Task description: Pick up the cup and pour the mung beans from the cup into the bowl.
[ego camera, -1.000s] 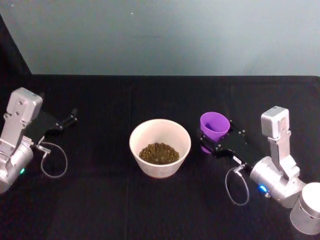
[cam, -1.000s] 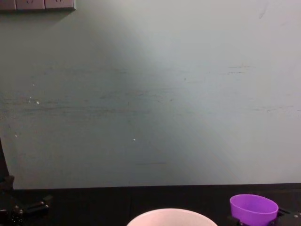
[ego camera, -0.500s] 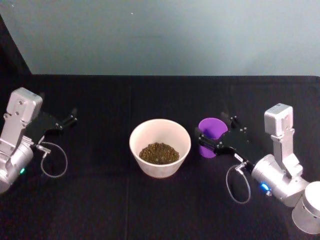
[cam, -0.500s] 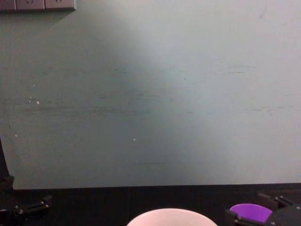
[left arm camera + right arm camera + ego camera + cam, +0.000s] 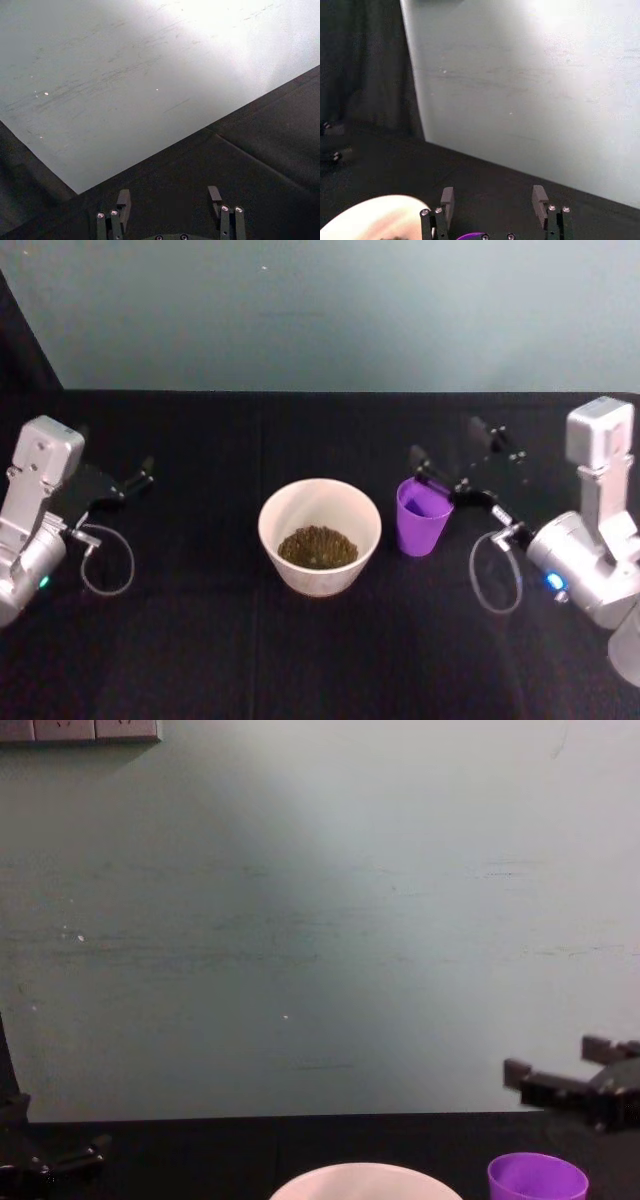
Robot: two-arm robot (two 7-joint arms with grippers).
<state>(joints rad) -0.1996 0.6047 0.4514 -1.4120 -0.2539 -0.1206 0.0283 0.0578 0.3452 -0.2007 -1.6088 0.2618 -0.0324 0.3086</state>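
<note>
The purple cup (image 5: 422, 517) stands upright on the black table, just right of the pale bowl (image 5: 272, 510). Mung beans (image 5: 318, 547) lie in the bowl, while the cup's inside shows only purple. My right gripper (image 5: 444, 439) hangs open above and slightly behind the cup, not touching it. From the chest, the right gripper (image 5: 555, 1060) is above the cup (image 5: 537, 1180), with the bowl (image 5: 365, 1180) rim at the lower edge. The right wrist view shows the open right gripper (image 5: 493, 196), a sliver of the cup (image 5: 472, 235) and the bowl (image 5: 375, 215). My left gripper (image 5: 148, 472) rests open at the far left.
A black cloth covers the table (image 5: 200, 640), which ends at a grey-green wall (image 5: 320, 310) behind. A loose cable loop (image 5: 495, 570) hangs from the right wrist near the cup. The left gripper (image 5: 169, 197) faces the wall over bare cloth.
My right gripper has let go of the cup, opened, and risen straight up. The cup now stands free on the table. The left arm stayed still.
</note>
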